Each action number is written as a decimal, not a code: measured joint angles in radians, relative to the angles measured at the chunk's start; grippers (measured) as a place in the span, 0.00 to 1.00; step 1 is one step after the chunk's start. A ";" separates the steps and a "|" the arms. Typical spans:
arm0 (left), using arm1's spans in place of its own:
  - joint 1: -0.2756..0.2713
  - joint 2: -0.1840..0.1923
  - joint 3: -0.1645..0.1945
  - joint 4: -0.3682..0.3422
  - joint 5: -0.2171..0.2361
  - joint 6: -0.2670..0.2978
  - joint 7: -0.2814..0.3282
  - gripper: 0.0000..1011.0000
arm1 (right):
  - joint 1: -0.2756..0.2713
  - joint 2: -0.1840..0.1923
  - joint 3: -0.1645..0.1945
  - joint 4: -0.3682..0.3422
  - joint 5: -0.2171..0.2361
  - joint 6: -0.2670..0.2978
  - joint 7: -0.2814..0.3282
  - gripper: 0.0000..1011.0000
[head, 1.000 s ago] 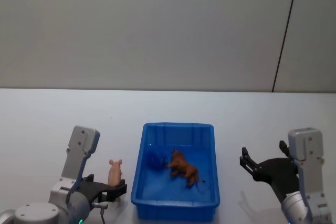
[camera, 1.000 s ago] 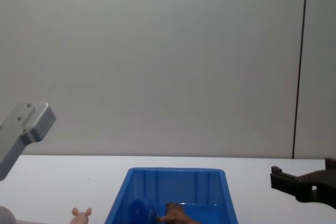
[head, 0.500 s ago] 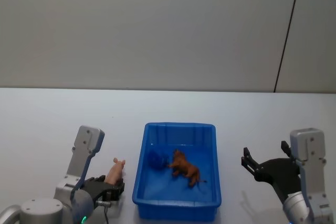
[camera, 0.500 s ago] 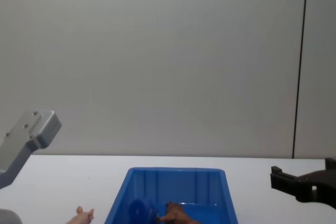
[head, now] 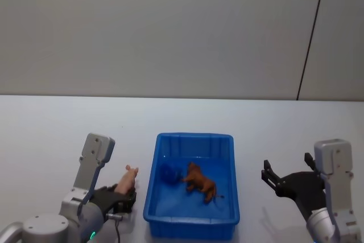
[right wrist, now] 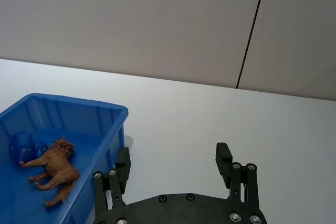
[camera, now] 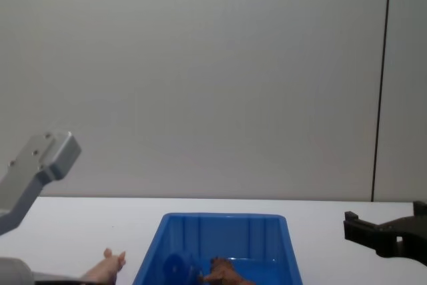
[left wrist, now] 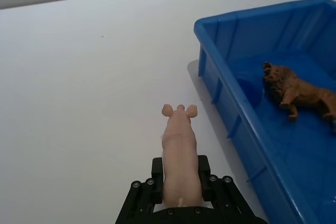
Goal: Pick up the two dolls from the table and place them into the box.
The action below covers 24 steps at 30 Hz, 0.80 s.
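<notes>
head view, left to right: the left gripper [head: 120,200] sits at seven o'clock on the white table [head: 51,135], jaws clamped on the pink pig [head: 127,177], which is not yet lifted and tilted toward the box. at six o'clock the blue box [head: 193,140] holds the brown lion [head: 200,181] beside a dark blue ball [head: 167,173]. at four o'clock the right gripper [head: 284,179] hovers with jaws spread wide, holding nothing.

A plain white table [head: 68,123] stretches wide in front of the grey wall. Sitting directly on it is a bright blue box [head: 192,226], set near the front edge, with open white tabletop on both sides.
</notes>
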 joint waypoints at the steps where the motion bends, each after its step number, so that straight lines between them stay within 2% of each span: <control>1: 0.001 0.001 0.000 -0.003 0.001 -0.003 -0.001 0.38 | 0.000 0.000 0.000 0.000 0.000 0.000 0.000 0.99; 6: 0.010 0.008 -0.001 -0.028 0.017 -0.036 -0.006 0.38 | 0.000 0.000 0.000 0.000 0.000 0.000 0.000 0.99; 18: 0.030 0.031 -0.005 -0.116 0.093 -0.128 -0.026 0.38 | 0.000 0.000 0.000 0.000 0.000 0.000 0.000 0.99; 24: 0.028 0.038 -0.006 -0.142 0.137 -0.185 -0.065 0.38 | 0.000 0.000 0.000 0.000 0.000 0.000 0.000 0.99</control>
